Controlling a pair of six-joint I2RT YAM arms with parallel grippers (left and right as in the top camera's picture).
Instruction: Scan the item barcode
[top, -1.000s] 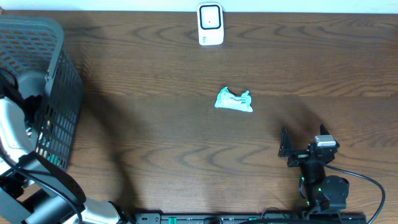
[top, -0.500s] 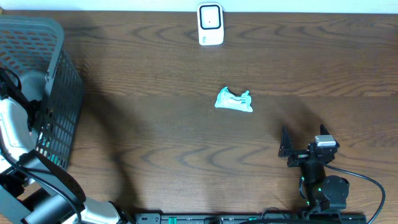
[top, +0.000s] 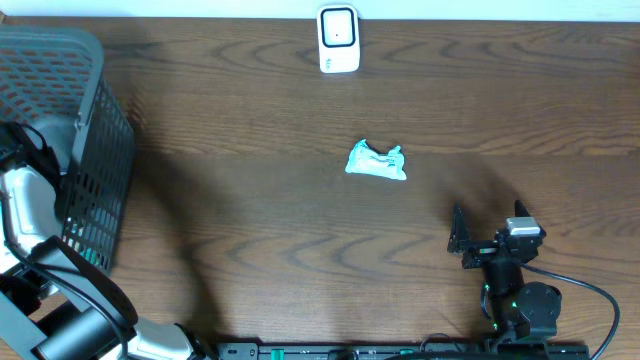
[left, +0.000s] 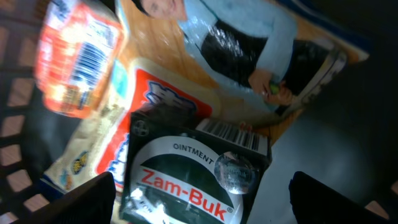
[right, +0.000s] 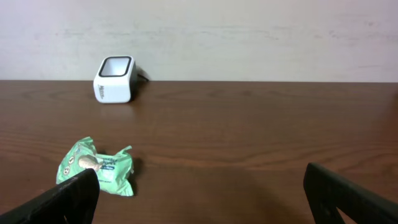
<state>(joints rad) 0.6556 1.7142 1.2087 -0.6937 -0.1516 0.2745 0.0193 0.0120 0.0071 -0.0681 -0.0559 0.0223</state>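
Jaws wide on both arms, holding nothing; the left jaws hang in the basket (top: 95, 120) over the Zam-Buk box (left: 186, 180). Best to centre on the box, pinch its edges and keep its barcode (left: 233, 135) uncovered for the scanner (top: 338, 40).

black right arm (top: 512, 283), green light (top: 516, 303), looping cable (top: 603, 296); white left arm (top: 22, 215).

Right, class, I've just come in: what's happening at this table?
The left gripper hangs open inside the basket, over a Zam-Buk box lying among other packets; it grips nothing yet. The right gripper sits open near the front edge of the table. A green packet lies mid-table, and the scanner stands at the far edge.
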